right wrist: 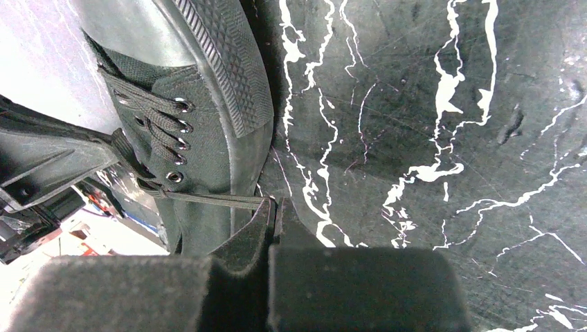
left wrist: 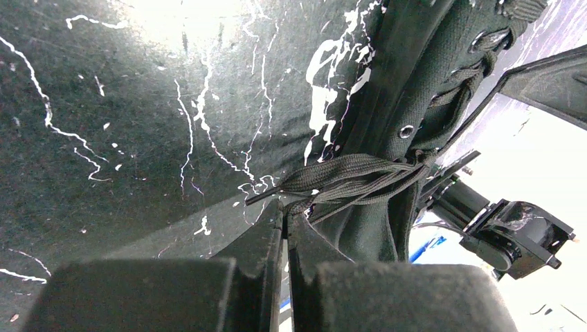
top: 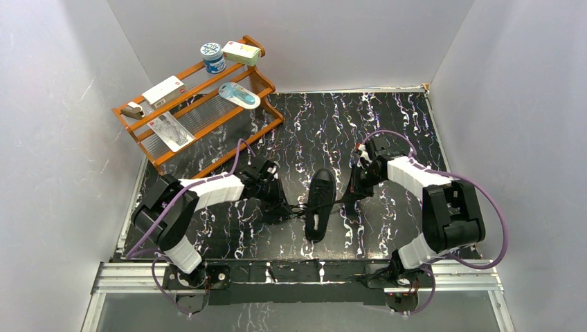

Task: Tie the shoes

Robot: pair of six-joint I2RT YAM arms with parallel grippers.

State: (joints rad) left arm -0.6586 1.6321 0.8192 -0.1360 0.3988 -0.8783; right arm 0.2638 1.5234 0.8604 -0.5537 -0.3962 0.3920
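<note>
We show the left gripper (left wrist: 285,220) clamped on the bunched laces (left wrist: 346,178) of the sneaker (top: 320,204), the right gripper (right wrist: 272,209) clamped on one lace (right wrist: 208,200); a rack (top: 211,114) holds a tub (top: 212,57).

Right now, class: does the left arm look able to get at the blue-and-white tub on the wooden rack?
Probably not yet. The left gripper is shut on a lace from the sneaker, and the tub sits atop the rack, well beyond it.
</note>
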